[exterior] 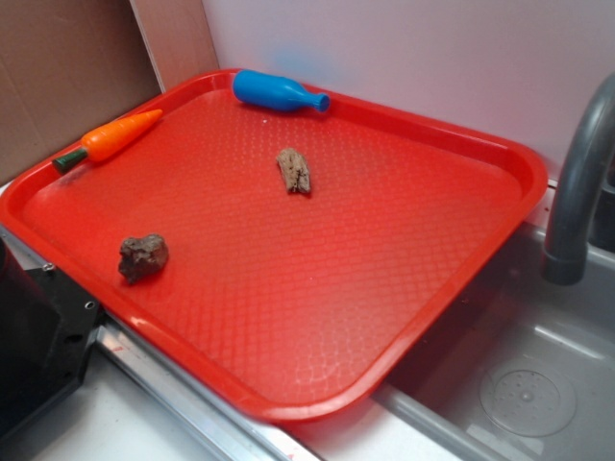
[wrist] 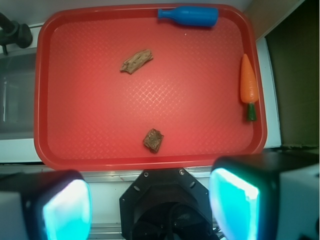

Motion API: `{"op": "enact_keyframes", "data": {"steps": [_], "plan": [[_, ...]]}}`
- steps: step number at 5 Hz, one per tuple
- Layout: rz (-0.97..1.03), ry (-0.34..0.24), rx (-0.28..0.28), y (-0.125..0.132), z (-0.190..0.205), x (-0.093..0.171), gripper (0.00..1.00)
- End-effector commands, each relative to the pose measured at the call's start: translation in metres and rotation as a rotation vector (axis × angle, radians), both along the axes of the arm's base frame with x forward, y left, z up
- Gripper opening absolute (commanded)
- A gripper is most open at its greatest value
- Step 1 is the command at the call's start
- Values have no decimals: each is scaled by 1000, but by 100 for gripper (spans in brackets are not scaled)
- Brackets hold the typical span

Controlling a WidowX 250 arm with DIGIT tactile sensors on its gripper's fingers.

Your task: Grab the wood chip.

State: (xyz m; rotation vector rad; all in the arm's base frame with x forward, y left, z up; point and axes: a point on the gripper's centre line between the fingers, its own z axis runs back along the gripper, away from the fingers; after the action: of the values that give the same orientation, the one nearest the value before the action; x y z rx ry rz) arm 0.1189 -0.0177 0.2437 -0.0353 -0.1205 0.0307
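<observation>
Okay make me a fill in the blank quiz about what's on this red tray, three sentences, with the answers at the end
1. The wood chip lies on the red tray, nearer to the blue ____ than to the carrot.
2. The toy lying against the tray's rim, with an orange body and a green end, is a ____.
3. The gripper stands with jaws open, and between its fingers it holds ____.

Missing words: bottle; carrot; nothing
</observation>
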Motion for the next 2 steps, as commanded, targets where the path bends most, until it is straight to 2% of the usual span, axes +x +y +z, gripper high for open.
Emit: {"op": "enact_keyframes", "data": {"steps": [1,2], "plan": [[0,0,0,0,0,0,100],[165,-54,41,-31,-7,50,100]]}}
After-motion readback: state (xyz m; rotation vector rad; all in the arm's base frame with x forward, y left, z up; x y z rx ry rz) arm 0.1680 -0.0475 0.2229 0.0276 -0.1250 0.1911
